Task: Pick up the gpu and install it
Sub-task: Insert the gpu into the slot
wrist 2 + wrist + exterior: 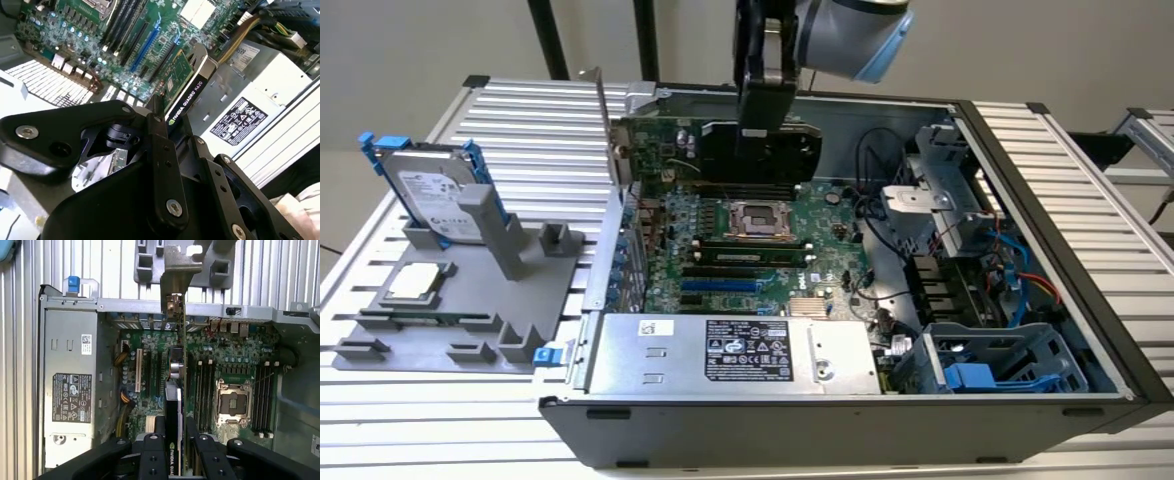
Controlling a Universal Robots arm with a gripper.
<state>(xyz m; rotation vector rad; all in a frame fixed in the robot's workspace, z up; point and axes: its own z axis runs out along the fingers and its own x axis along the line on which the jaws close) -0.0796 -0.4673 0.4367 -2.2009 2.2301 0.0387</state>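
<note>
Now hand clamped on gpu: green board, black shroud, silver end bracket.

Soft, even light fell from above in the exterior view, leaving the ribbed table bright and the wall pale, with only faint shadows. The inside of the computer case was dimmer, darkest behind its near wall. In the second wrist view the table's slats and a heatsink burned out to white, while the gripper showed as a near-black mass. In the first wrist view the bracket of the gpu gleamed, and the power supply lay in bluish shade.
</note>
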